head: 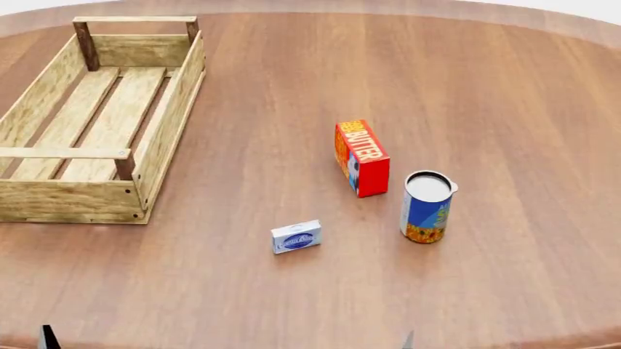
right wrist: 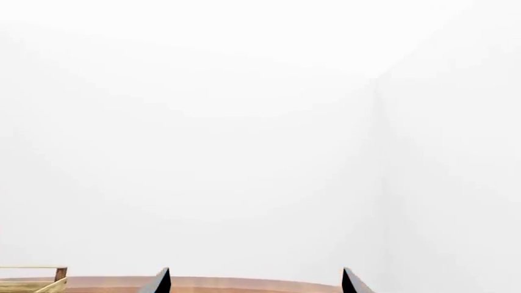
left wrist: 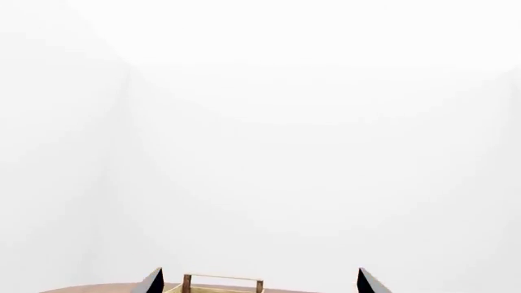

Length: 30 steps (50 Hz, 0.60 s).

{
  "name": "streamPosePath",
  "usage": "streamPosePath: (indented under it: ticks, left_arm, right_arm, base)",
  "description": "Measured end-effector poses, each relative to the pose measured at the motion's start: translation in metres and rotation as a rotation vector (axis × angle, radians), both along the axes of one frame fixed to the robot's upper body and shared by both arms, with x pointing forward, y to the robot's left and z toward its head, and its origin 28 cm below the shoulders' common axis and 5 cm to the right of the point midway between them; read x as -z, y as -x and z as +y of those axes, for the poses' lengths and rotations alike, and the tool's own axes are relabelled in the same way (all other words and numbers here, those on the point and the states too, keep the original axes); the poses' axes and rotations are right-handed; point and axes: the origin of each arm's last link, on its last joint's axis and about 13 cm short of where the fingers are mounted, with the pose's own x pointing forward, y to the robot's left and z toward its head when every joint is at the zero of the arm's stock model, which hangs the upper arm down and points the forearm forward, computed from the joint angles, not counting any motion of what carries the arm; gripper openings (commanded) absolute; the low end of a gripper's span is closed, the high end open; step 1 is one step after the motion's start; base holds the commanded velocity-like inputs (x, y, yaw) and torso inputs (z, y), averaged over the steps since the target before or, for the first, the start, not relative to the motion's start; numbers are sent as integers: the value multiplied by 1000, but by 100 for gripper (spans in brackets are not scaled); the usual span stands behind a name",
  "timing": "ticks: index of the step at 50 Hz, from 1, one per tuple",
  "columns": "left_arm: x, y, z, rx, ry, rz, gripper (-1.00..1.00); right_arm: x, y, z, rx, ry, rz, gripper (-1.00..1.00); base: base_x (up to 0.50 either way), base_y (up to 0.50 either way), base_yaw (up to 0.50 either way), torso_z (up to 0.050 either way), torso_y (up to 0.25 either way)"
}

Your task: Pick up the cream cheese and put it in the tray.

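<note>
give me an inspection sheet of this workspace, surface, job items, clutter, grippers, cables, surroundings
Surface: round brown wooden table.
Job's things: cream cheese lying flat near the front, apart from everything; tray at the far left, nothing in it.
Clutter: butter box upright; can upright beside it, not touching.
Grippers: left gripper and right gripper open, holding nothing, fingertips only showing.
Cables: nothing seen.
Surroundings: plain white walls.

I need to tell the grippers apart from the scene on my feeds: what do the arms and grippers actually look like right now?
Very little shows. In each wrist view only two dark, nearly black, flat wedge-shaped fingertips poke in at the picture's edge: the left gripper and the right gripper. The head view catches only small dark finger tips at its bottom edge. No arm links, cables or markings are visible.
</note>
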Motion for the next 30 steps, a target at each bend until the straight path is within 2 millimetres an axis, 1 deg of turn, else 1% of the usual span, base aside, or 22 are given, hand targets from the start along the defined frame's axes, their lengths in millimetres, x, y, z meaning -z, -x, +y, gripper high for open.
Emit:
streamPosePath:
  ticks: [30]
  left_arm:
    - [0,-2,1,-7,0,4,100]
  right_arm:
    - [0,-1,0,19,8,-1,100]
  base:
    - [0,160,0,0,0]
